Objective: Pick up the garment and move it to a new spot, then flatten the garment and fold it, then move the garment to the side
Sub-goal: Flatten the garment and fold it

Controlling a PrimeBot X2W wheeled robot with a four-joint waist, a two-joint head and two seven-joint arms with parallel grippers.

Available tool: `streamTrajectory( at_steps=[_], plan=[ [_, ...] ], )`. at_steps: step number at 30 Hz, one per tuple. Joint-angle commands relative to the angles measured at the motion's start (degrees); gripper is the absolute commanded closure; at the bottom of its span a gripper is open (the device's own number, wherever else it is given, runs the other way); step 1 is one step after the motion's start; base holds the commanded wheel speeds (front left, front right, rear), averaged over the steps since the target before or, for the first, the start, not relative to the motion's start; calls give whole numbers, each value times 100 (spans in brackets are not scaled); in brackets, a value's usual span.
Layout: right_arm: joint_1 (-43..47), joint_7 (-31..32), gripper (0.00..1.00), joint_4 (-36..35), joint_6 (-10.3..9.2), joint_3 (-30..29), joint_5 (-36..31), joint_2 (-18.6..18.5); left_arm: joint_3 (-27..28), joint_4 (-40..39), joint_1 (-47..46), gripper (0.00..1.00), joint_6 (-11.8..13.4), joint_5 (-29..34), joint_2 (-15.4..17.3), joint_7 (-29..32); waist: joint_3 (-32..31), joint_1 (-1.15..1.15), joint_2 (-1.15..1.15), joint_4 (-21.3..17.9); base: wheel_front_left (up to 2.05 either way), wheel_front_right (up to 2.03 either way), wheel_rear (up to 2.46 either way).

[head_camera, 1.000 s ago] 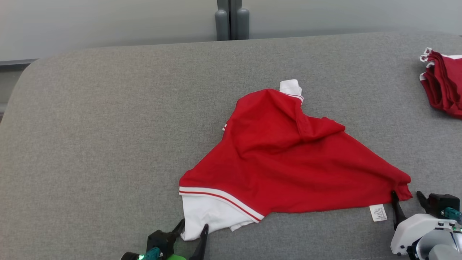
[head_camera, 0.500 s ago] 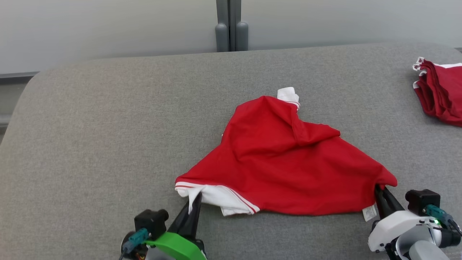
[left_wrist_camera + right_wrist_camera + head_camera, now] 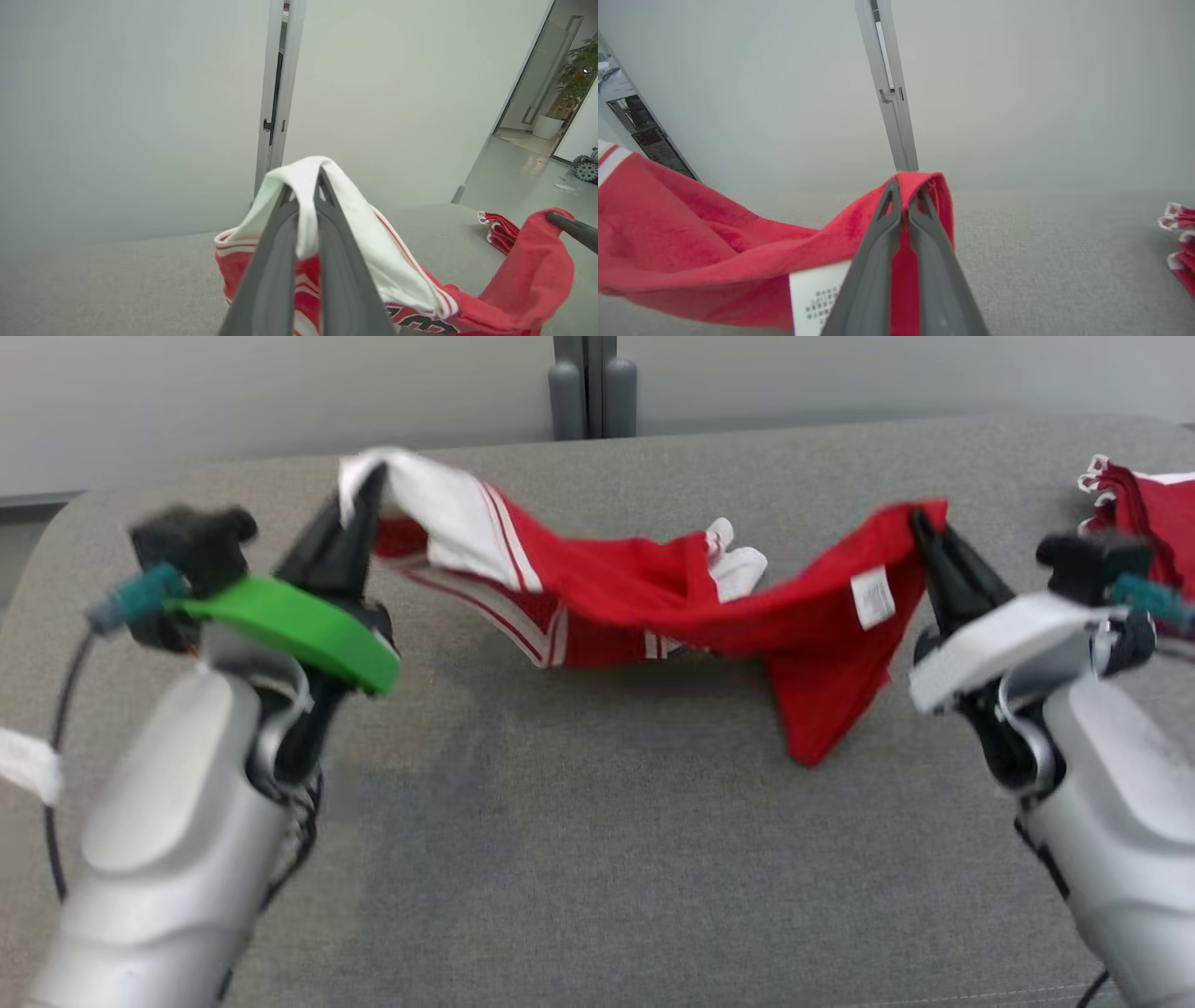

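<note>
A red garment with white striped trim hangs in the air above the grey table, sagging between my two grippers. At the upper left my left gripper is shut on its white sleeve. My right gripper at the upper right is shut on a red corner, close to the white care label. The left wrist view has the left gripper pinching white cloth. Red cloth is pinched by the right gripper in the right wrist view. A loose flap droops toward the table at centre right.
A second folded red and white garment lies at the table's far right edge. A grey door post stands behind the table's far edge. Pale walls lie beyond. Both silver forearms flank the table's near half.
Both grippers have risen from the table's near edge, lifting the garment off the surface; it lay rumpled before and now hangs stretched between them.
</note>
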Motion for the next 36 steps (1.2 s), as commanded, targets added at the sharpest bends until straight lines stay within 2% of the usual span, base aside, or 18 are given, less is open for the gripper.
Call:
streamTrajectory(
  at_steps=[1,6,9,15,21,28,31,36],
  plan=[
    [-438,142,100,20,-4,-5,171,15,32,79,-467,100,-12,-77,59,83,546,0,0,-18,0,0,0],
    [-2139,767,100,447,-4,-222,696,145,277,695,-2113,100,-12,-526,87,500,1314,0,0,-53,0,0,0],
    [-3350,1013,100,845,-2,-306,671,239,541,1266,-3284,100,15,-649,131,595,1767,0,0,-121,0,0,0],
    [-5378,995,100,1721,-2,-334,309,468,609,2181,-5224,100,10,-455,125,439,2258,0,0,-258,0,0,0],
    [-6683,683,100,2625,-2,-295,-55,590,413,2731,-6476,100,-2,-188,33,184,2396,0,0,-300,0,0,0],
    [-7169,380,100,3203,-2,-225,10,615,314,3086,-6994,100,-13,-341,-71,-66,2617,0,0,-215,0,0,0],
    [-7021,349,100,3187,-2,-72,211,673,76,3039,-6774,100,-14,-380,-33,-85,2742,0,0,-218,0,0,0],
    [-6267,155,100,2759,-2,350,696,558,-170,2649,-5982,100,-12,-575,70,-579,2702,0,0,-246,0,0,0]
  ],
)
